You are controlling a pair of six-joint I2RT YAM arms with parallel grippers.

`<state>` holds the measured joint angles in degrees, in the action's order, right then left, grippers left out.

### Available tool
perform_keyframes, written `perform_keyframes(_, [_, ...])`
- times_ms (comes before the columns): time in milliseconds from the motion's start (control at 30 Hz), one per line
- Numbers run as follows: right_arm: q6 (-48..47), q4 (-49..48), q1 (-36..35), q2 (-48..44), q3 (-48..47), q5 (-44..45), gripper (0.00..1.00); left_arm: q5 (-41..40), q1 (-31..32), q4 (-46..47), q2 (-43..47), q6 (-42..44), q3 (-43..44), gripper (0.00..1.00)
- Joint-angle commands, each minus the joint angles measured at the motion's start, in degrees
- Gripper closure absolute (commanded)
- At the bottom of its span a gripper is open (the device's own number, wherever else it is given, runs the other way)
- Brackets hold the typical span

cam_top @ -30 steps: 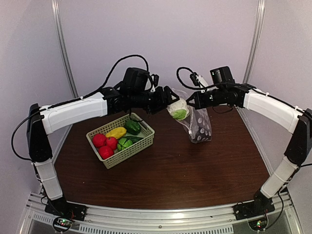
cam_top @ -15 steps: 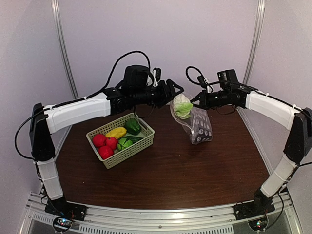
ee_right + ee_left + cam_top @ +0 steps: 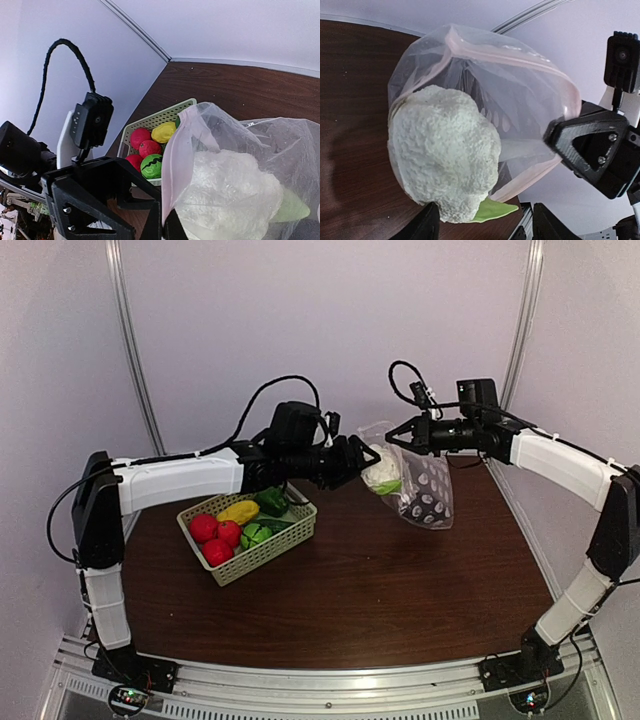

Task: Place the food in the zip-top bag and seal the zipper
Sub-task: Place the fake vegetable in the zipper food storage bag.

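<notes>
On the worktop (image 3: pixel 380 590) stands the pale green basket (image 3: pixel 262 558) with 3 red fruits (image 3: pixel 216 551), 1 yellow piece (image 3: pixel 238 511) and green pieces (image 3: pixel 257 534). Behind it, the left hand (image 3: pixel 370 462) has its fingers apart, just beside the cauliflower (image 3: pixel 445 155). The cauliflower sits in the open mouth of the zip-top bag (image 3: pixel 430 495). The right hand (image 3: pixel 396 434) is clamped on the bag's rim, and the zipper (image 3: pixel 520 50) is unsealed.

Soft, even, fairly bright light fills every view. Faint shadows lie beside the basket (image 3: pixel 265 555) on the table (image 3: pixel 400 590). In the left wrist view, a dark shadow sits left of the cauliflower (image 3: pixel 445 155); the bag (image 3: pixel 520 90) glints mildly.
</notes>
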<state>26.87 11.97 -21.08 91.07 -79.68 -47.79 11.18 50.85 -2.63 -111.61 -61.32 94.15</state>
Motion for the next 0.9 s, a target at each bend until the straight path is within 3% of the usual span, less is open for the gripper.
perform_keyframes(0, [-5.79,4.97,-0.54,-1.8,-2.19,4.13,1.0,3.12,0.71,9.73,-0.17,-0.85,0.14,0.36])
perform_keyframes(200, [-5.24,4.15,-0.51,-1.81,-1.32,2.47,1.0,5.95,1.0,16.04,-0.83,-0.34,1.07,0.33])
perform_keyframes(367, [-4.13,2.79,-0.07,-2.71,-1.8,-0.47,1.0,6.92,1.08,13.05,1.21,2.82,0.96,0.29])
perform_keyframes(467, [-2.29,0.93,1.18,-3.73,-1.32,-2.17,1.0,5.33,1.18,10.25,8.06,6.43,-3.3,0.28])
perform_keyframes(633, [-1.22,-1.09,2.0,-4.47,0.43,-3.44,1.0,-5.84,1.31,4.6,20.08,11.79,-16.06,0.27])
perform_keyframes(733, [-0.58,-2.39,2.01,-4.77,1.1,-5.02,1.0,-10.28,1.36,0.59,20.77,12.09,-19.99,0.3])
perform_keyframes(867, [-0.14,-3.26,2.01,-5.3,1.28,-6.27,1.0,-5.92,1.36,4.37,16.5,11.65,-21.03,0.29])
